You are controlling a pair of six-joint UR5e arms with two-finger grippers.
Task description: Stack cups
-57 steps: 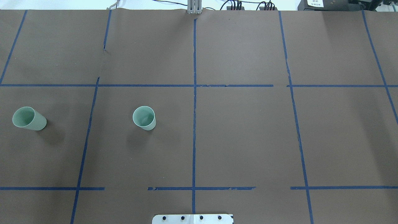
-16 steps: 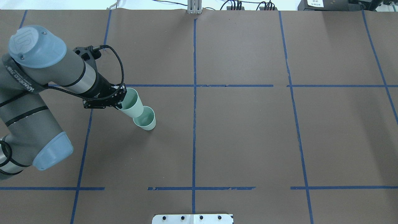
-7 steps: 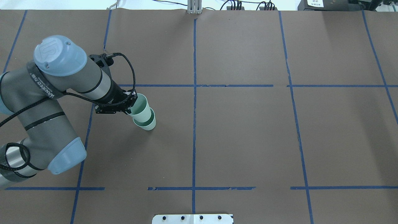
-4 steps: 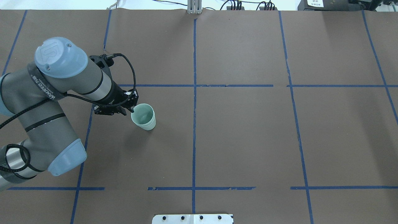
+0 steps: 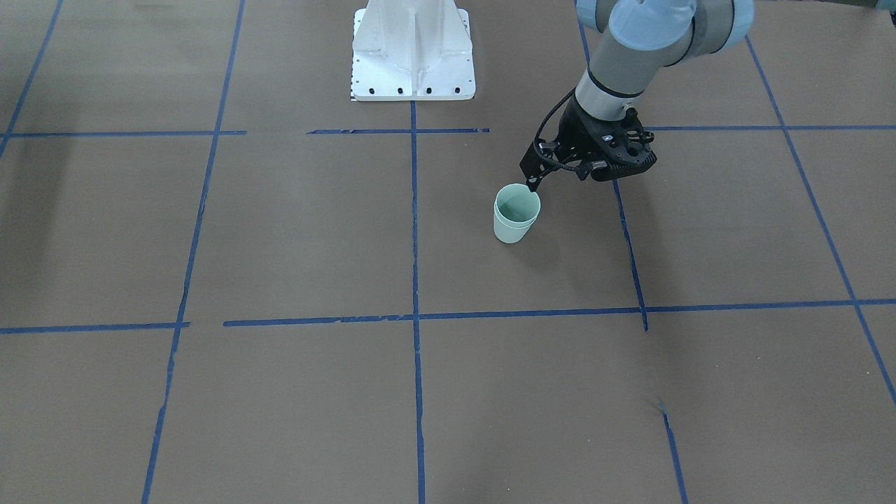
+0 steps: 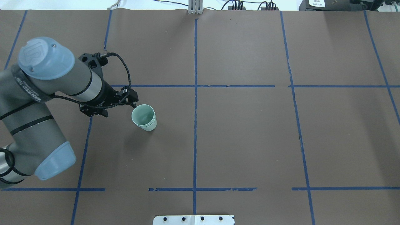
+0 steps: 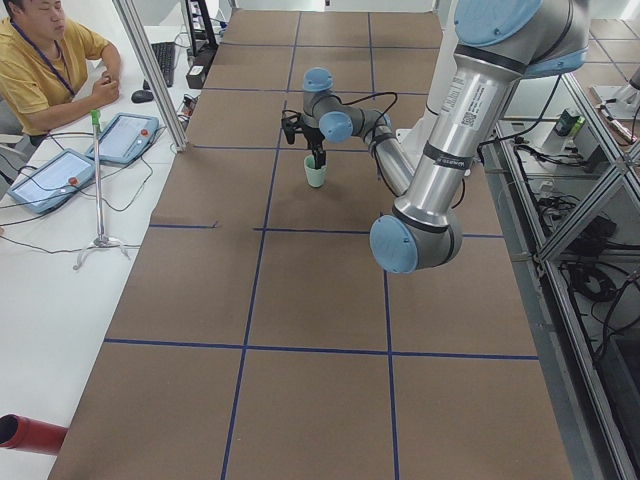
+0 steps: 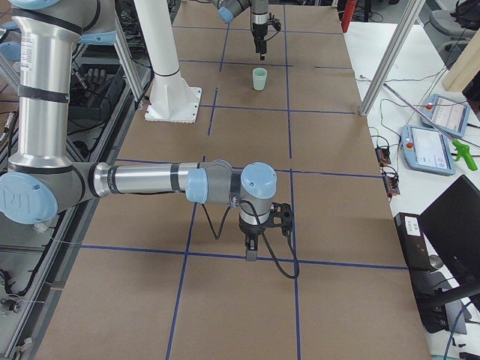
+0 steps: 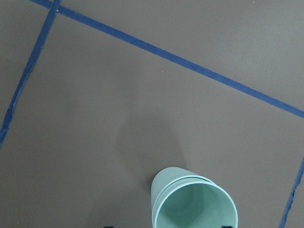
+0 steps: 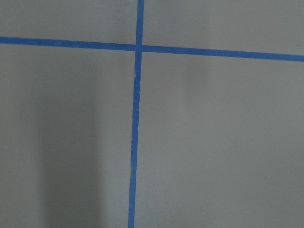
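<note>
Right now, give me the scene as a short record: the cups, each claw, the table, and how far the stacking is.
mint-green cups: two, one nested inside the other, upright
left claw: open, holding nothing, just above and beside the stack's rim
right claw: far from the cups, over bare paper near a crossing of blue tape lines; open or shut cannot be told
table: covered in brown paper with a taped grid
stacking: looks done

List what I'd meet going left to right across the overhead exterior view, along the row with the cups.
left arm → left gripper → nested cups → centre blue tape line → right-hand blue tape line
</note>
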